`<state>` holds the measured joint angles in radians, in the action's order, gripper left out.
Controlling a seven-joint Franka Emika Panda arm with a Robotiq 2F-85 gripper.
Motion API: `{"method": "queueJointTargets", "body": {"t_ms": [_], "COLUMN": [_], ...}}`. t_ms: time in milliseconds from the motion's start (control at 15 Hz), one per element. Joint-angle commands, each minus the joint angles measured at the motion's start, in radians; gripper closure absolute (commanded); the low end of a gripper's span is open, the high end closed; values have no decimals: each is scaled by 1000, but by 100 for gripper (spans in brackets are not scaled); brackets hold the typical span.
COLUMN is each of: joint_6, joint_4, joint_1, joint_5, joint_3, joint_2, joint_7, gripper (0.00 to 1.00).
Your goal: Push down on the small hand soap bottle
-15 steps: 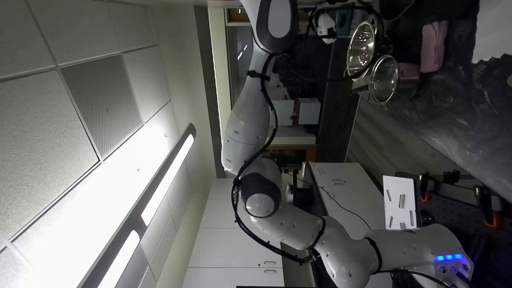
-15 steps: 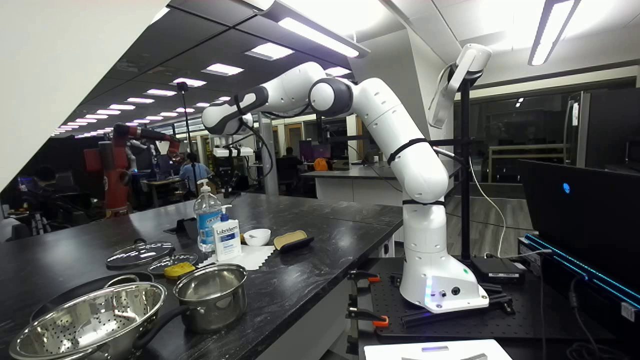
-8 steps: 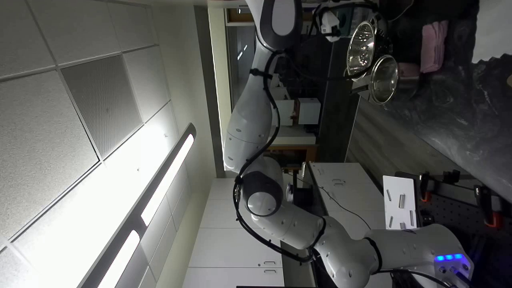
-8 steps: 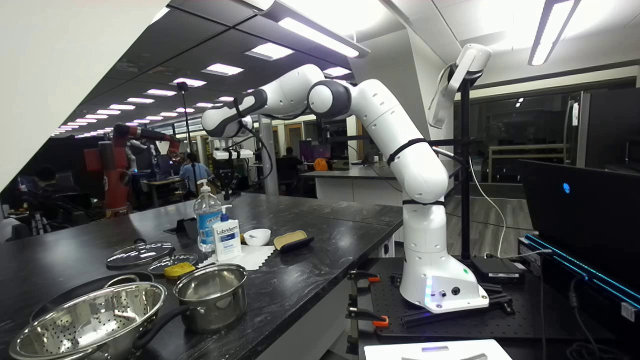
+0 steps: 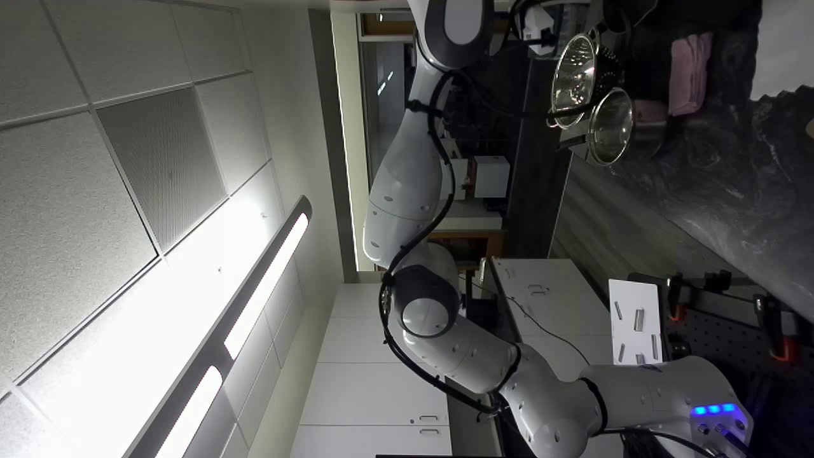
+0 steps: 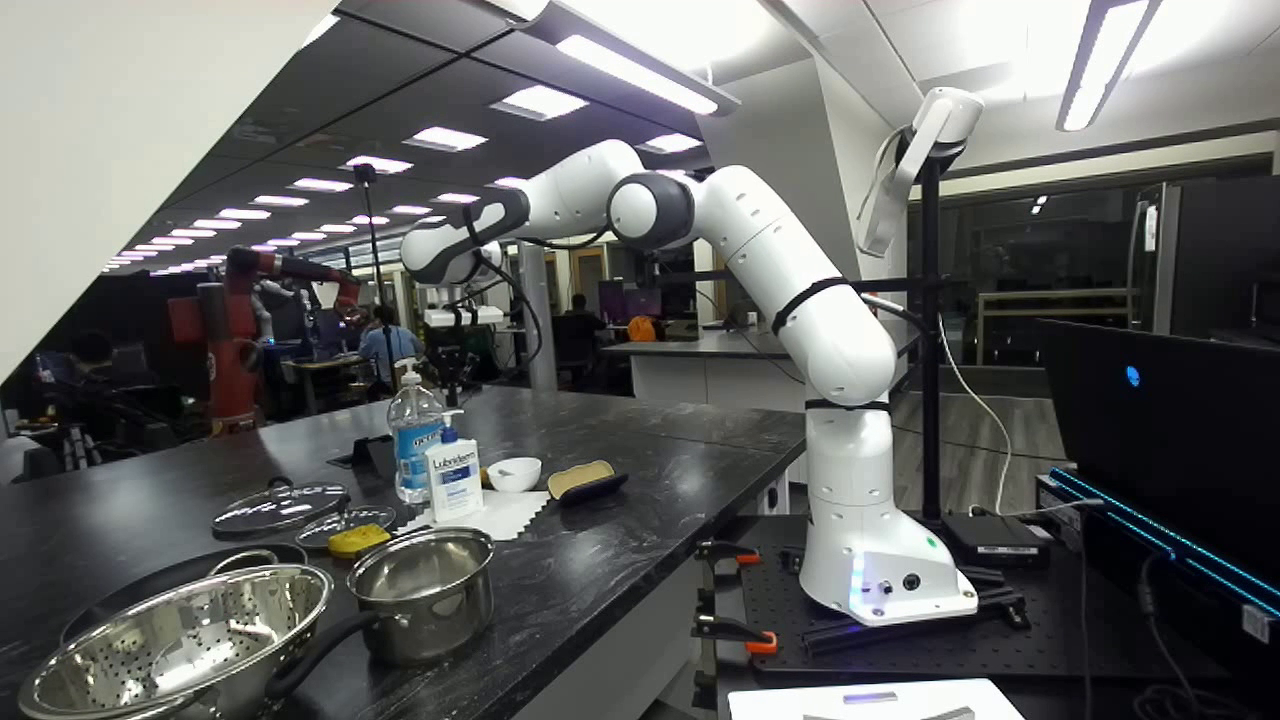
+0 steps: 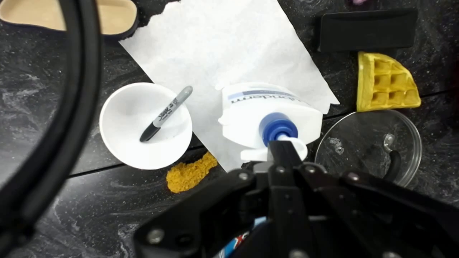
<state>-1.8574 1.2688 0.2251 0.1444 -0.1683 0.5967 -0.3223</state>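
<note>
The small white pump bottle (image 6: pixel 455 480) with a blue collar stands upright on a white sheet, in front of a larger clear pump bottle (image 6: pixel 415 440) with a blue label. In the wrist view the small bottle (image 7: pixel 238 123) is seen from above, its white pump head (image 7: pixel 300 147) partly covered by my fingertips. My gripper (image 7: pixel 285 143) is shut, with nothing seen between its fingers. In an exterior view the gripper (image 6: pixel 452 390) points down, just above the pump's level. Whether it touches the pump cannot be told. Only a bit of the large bottle's label (image 7: pixel 235 245) shows below the gripper.
A white bowl (image 7: pixel 143 150) with a marker (image 7: pixel 166 113) is beside the small bottle. A yellow waffle piece (image 7: pixel 387 84), a glass lid (image 7: pixel 355 143) and a black block (image 7: pixel 367 30) lie on the other side. A steel pot (image 6: pixel 430 600) and colander (image 6: pixel 190 640) stand nearer the camera.
The arm and gripper have moved down a little toward the counter, the wrist lowering beside the bottles. Both bottles and the other things stay where they were.
</note>
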Motion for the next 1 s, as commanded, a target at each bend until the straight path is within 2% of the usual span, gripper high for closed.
{"method": "queueJointTargets", "body": {"t_ms": [0,600,933], "joint_6": [44,87,93], "joint_4": [-107,-198,-194], "joint_1": [11,7,6], "joint_5": [-1,-13,2], "joint_3": [0,19,21], "joint_2": [58,109,116], "joint_7": [-7,58,47], "gripper": [100,100,100]}}
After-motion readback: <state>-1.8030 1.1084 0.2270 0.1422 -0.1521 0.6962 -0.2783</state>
